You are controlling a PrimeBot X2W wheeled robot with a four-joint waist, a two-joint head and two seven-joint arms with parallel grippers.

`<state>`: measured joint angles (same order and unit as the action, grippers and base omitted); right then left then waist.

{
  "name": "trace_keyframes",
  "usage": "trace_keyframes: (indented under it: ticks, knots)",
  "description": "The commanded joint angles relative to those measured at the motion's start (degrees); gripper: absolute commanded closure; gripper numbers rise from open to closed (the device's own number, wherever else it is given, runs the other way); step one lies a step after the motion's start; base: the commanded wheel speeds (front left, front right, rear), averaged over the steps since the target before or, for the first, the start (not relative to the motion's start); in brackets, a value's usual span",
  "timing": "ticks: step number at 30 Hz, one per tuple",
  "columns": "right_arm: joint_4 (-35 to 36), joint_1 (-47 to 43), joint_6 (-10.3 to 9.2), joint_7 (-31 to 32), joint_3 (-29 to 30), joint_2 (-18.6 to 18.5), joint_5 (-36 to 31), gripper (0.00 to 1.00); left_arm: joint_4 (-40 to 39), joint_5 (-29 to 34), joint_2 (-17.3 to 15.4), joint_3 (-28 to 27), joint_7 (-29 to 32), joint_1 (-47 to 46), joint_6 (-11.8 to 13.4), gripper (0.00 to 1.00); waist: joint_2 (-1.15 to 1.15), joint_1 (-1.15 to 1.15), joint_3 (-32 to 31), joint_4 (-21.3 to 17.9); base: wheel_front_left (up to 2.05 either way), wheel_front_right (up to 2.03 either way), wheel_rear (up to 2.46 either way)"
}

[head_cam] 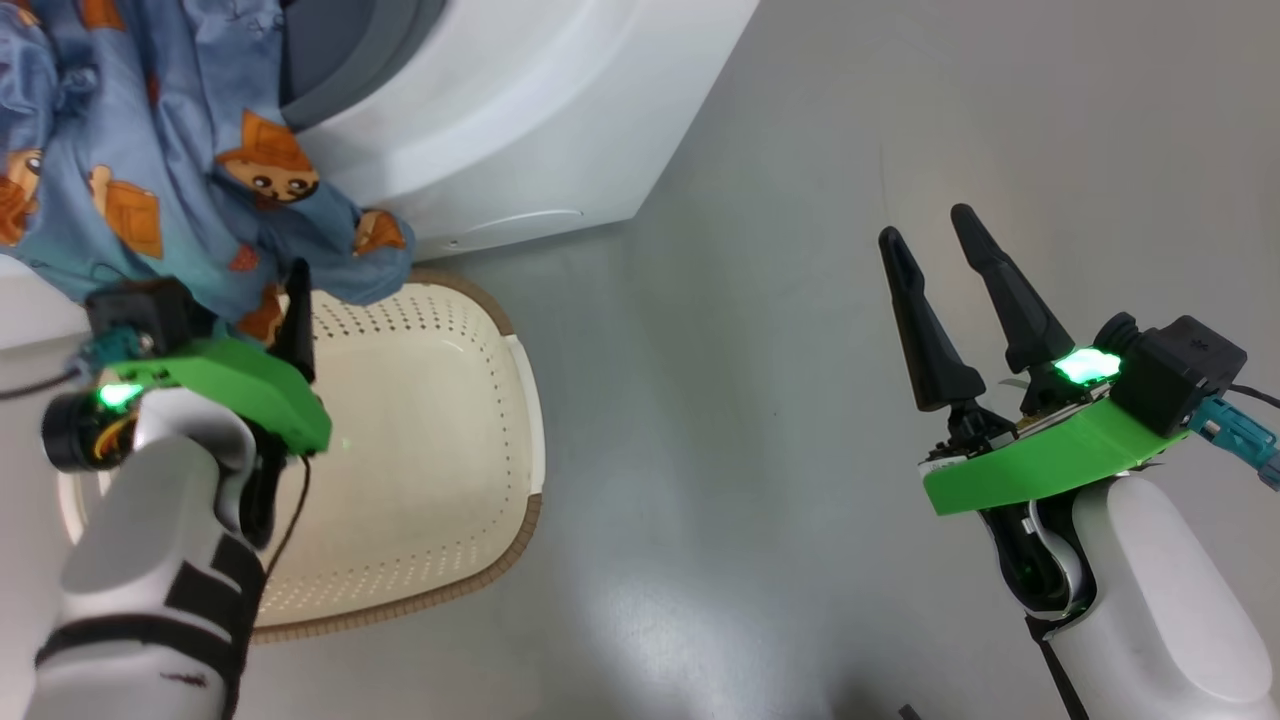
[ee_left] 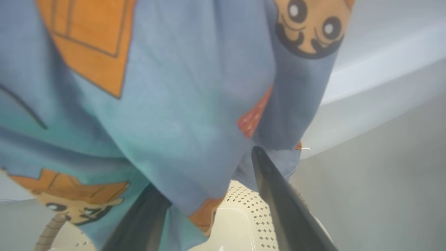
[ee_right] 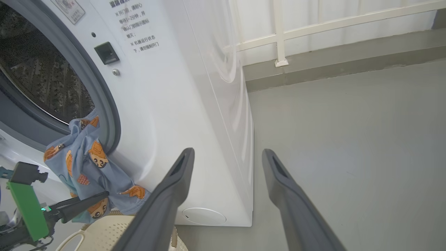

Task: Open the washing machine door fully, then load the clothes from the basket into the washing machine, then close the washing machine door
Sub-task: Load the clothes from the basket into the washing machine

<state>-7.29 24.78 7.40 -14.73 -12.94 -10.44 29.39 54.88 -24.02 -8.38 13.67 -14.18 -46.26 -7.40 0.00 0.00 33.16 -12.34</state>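
1. The clothes (head_cam: 150,150), one blue printed piece, hung out of the washing machine (head_cam: 520,120) mouth, over the grey gasket (ee_right: 108,115) and down the white front to just above the basket (head_cam: 525,400).
2. The left gripper (head_cam: 270,300) sat at the cloth's lower end above the basket. In its wrist view its fingers stood apart, not clamped, with the fabric draped over one finger and beside the other.
3. The right gripper (head_cam: 926,225) hung over the grey floor (head_cam: 750,350), well to the right of the machine, with its fingers spread and nothing between them.
4. The basket stood on the floor against the machine's front, its smooth bottom bare.
5. The steel drum (ee_right: 41,76) lay uncovered.
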Motion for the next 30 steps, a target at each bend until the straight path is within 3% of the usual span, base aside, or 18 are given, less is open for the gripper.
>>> trace_keyframes:
  ticks: [1,10,11,12,14,21,30]
  knots:
    - [1.5,-0.1,0.09,-0.3,-1.1,0.3,0.5,0.00,0.7,-1.1,-2.2,-1.2,-0.6,-1.9,-0.1,0.00,0.00,0.00,0.6,-0.4,0.00,0.00,0.00]
    - [1.7,0.3,0.09,-0.3,-0.8,0.3,0.2,0.00,7.8,-2.7,-1.7,-3.4,-0.8,-8.3,0.4,0.00,0.00,0.00,2.1,-0.3,0.00,0.00,0.00]
    - [1.7,0.4,0.09,-0.3,-0.8,0.2,0.1,0.00,8.2,-2.7,-1.6,-3.6,-0.8,-8.7,0.6,0.07,0.00,0.00,2.3,-0.3,0.00,0.00,0.00]
    - [1.7,0.5,0.09,-0.3,-0.9,0.2,0.1,0.00,8.5,-2.6,-1.4,-3.7,-0.8,-9.1,0.8,0.53,0.00,0.00,2.4,-0.2,0.00,0.00,0.00]
    - [1.7,0.7,0.09,-0.3,-1.0,0.2,0.0,0.00,8.8,-2.3,-1.2,-4.0,-0.8,-9.5,1.0,1.00,0.00,0.00,2.5,0.0,0.00,0.00,0.00]
    - [1.4,0.5,0.09,-0.3,-1.1,0.2,-0.1,0.00,6.5,-1.2,-1.7,-5.5,-0.8,-7.7,0.8,1.00,0.00,0.00,1.7,0.3,0.00,0.00,0.00]
    - [1.6,0.4,0.09,-0.3,-0.6,0.5,-0.1,0.00,-1.9,2.0,-2.0,-6.8,-0.8,-3.2,0.4,1.00,0.00,0.00,1.4,1.4,0.00,0.00,0.00]
